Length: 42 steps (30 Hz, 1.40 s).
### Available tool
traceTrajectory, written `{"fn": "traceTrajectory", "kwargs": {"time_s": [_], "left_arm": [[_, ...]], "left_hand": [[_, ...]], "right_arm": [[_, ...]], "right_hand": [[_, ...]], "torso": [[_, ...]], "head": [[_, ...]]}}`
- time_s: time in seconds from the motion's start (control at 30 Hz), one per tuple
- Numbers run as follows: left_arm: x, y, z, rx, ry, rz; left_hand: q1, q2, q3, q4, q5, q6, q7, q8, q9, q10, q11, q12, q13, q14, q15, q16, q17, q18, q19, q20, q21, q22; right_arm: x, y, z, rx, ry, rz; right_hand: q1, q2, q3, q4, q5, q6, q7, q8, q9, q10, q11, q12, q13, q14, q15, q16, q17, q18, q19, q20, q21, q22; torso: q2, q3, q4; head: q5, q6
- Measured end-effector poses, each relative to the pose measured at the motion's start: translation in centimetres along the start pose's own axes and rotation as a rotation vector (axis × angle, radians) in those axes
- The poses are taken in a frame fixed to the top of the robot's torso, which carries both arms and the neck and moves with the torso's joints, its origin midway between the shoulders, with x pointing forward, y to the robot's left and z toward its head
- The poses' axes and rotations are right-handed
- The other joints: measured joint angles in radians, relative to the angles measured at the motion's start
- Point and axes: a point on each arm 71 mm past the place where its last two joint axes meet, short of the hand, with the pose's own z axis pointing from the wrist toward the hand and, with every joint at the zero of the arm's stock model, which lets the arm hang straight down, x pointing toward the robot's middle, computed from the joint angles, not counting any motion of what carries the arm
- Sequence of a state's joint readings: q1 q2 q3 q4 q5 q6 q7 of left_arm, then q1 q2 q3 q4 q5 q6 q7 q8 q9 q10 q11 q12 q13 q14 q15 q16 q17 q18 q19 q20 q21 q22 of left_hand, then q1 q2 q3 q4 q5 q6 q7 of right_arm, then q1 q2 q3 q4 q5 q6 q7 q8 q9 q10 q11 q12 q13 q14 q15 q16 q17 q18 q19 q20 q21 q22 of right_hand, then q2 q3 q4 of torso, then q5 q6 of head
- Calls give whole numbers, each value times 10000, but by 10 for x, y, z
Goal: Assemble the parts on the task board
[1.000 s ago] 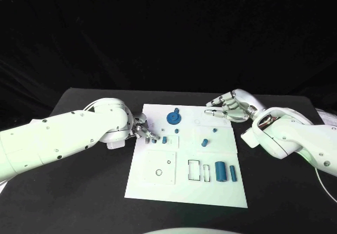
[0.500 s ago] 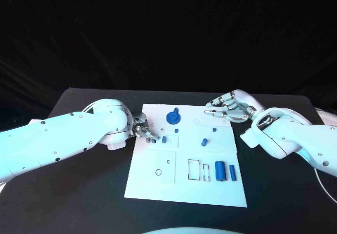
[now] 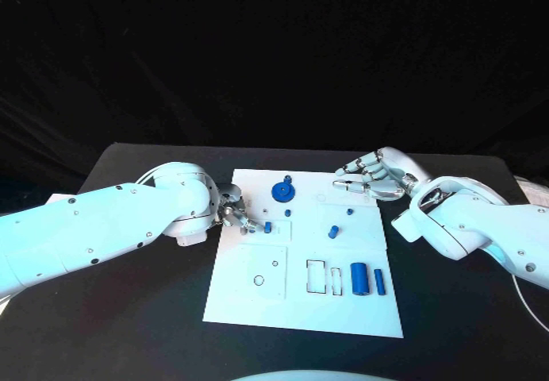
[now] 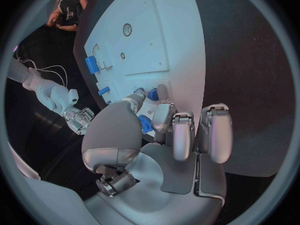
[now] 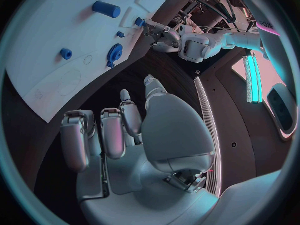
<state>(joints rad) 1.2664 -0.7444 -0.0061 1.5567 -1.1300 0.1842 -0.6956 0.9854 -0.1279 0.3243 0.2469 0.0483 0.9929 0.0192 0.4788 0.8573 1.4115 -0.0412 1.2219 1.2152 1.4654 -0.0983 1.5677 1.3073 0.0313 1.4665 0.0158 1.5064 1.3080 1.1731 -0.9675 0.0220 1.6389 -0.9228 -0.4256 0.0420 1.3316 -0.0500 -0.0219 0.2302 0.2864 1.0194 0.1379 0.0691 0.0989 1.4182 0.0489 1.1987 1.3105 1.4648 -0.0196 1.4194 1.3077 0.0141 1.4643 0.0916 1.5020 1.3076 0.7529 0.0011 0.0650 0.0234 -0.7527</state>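
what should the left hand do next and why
Probably grip and lift the small blue part between its fingers at the task board's left edge, then carry it toward a slot. The left hand has not yet closed on it, while the right hand hovers off the board's far right corner holding nothing.

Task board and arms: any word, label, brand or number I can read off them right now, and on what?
None can be read.
The task board carries only black drawn outlines, rectangles and small circles, no letters or digits.
The blue parts, such as the large cylinder, are plain.
The left hand and the right hand bear no legible marking.
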Motion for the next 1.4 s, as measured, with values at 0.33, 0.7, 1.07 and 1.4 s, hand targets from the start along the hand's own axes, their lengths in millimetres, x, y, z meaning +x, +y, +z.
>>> {"fn": "traceTrajectory", "kwargs": {"time_s": [0.33, 0.7, 1.07, 1.4], "left_arm": [[0, 0, 0, 0, 1, -14], [0, -2, 0, 17, -83, -58], [-1, -5, 1, 38, -140, -76], [-2, -4, 4, -37, -184, -60]], "left_hand": [[12, -94, -72, 71, 0, -35, 36, -37, -12, 0, 0, 0, -11, 0, 0, 0, 0, 0, 0, 0, -41, -1], [389, 74, -13, 12, 0, -34, 36, -37, -22, 0, 0, -39, -10, 0, 0, 0, 1, 1, 0, 0, -41, -2], [883, 279, 151, -152, 0, -70, 73, -114, -37, -35, 35, -86, -61, 0, 0, 0, 7, 1, 0, 0, -99, -3], [921, 317, 173, -174, 0, -68, 74, -112, -47, -35, 35, -86, -61, 0, 0, 0, 6, 0, 0, 0, -98, -4]], "right_arm": [[1, 0, 0, 11, 26, 5], [1, 0, 0, 12, 47, 9], [1, 0, 0, 13, 76, 11], [1, 0, 0, 15, 105, 13]], "right_hand": [[30, 30, -27, -28, 0, 0, 0, 0, 5, 0, 0, 9, -5, 0, 0, -37, -1, 0, 0, 0, 0, -1], [42, 42, -27, -28, 0, 0, 0, 0, 3, -16, 16, 11, 9, 0, 0, -37, -2, 0, 0, 0, 0, -2], [41, 42, -28, -28, 0, 0, 0, 0, 2, -16, 16, 34, -13, 0, 0, -37, -3, 0, 0, 0, 0, -2], [41, 41, -27, -28, 0, 0, 0, 0, 1, -17, 16, 35, -12, 0, 0, -37, -4, 0, 0, 0, 0, -3]], "torso": [[4, 0, -6], [5, 0, -10], [5, 0, -8], [7, 0, -7]], "head": [[-12, 4], [-20, 6], [-28, 5], [-46, -6]]}}
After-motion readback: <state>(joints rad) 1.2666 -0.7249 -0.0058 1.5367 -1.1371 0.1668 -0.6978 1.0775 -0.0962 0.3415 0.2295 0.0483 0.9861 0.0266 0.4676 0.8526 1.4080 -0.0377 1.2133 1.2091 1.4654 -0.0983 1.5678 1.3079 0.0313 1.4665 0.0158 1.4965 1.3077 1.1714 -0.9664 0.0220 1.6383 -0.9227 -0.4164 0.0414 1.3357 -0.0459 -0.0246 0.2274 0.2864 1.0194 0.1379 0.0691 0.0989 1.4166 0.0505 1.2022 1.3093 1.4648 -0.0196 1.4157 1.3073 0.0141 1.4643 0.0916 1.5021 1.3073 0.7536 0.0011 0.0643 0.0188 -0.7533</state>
